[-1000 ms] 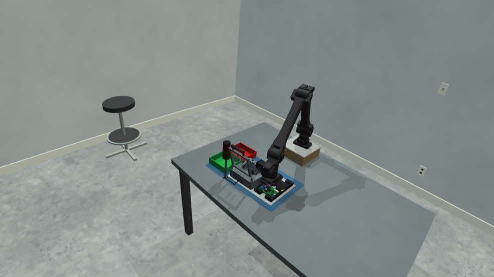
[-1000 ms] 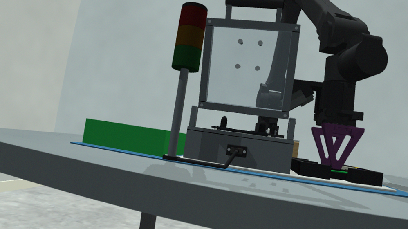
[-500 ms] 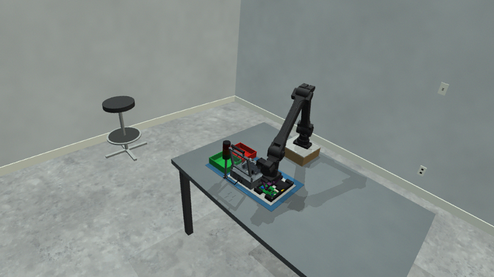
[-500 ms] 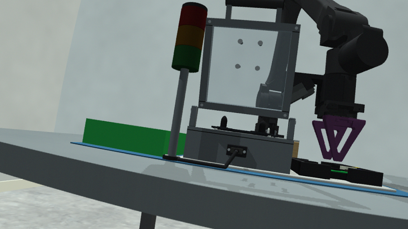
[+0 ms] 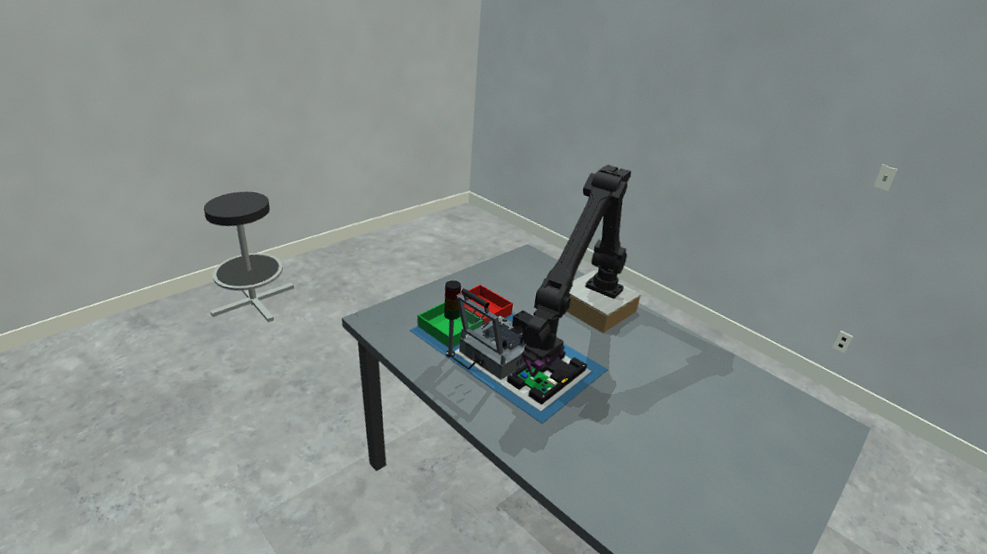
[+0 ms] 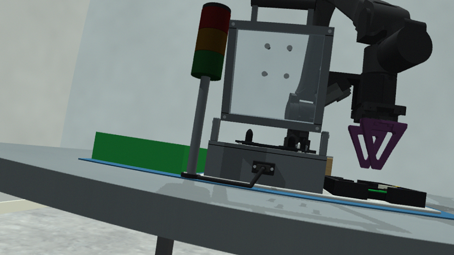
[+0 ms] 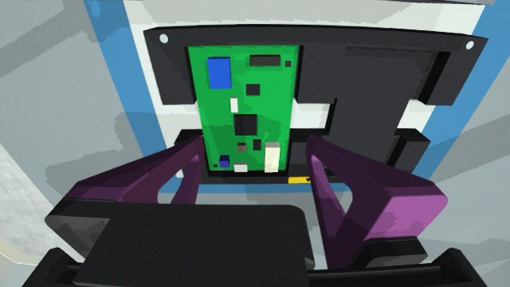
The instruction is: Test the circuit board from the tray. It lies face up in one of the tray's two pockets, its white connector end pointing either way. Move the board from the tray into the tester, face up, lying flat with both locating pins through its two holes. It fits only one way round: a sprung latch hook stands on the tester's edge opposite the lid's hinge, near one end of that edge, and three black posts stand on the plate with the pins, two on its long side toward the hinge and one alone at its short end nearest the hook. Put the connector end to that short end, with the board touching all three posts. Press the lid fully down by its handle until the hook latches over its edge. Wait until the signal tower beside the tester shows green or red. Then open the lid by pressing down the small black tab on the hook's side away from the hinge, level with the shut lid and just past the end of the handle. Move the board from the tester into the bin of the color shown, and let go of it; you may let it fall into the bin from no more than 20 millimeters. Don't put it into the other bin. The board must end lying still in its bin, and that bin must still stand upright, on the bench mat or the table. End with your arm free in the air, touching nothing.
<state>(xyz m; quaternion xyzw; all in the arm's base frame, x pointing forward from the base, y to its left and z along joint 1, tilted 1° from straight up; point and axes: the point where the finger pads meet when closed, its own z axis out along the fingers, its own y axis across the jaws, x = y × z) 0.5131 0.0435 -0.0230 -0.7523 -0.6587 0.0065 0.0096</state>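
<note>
The green circuit board (image 7: 247, 108) (image 5: 544, 384) lies face up in the left pocket of the black tray (image 7: 358, 80) (image 6: 343, 186) (image 5: 571, 369). Its white connector (image 7: 272, 156) is at the end nearest the wrist camera. In the exterior view only a green sliver of the board (image 6: 377, 188) shows. My gripper (image 7: 255, 142) (image 6: 369, 166) (image 5: 539, 364) is open and empty. It hangs a short way above the tray, its purple fingers on either side of the board's near end and clear of it. The tray's other pocket is empty.
The grey tester (image 6: 263, 165) stands left of the tray with its clear lid (image 6: 275, 74) raised upright and its handle (image 6: 283, 2) on top. The signal tower (image 6: 211, 41) (image 5: 453, 290) shows no light. A green bin (image 6: 138, 152) (image 5: 435, 319) and a red bin (image 5: 490, 300) stand beyond, all on a blue mat (image 6: 453, 217).
</note>
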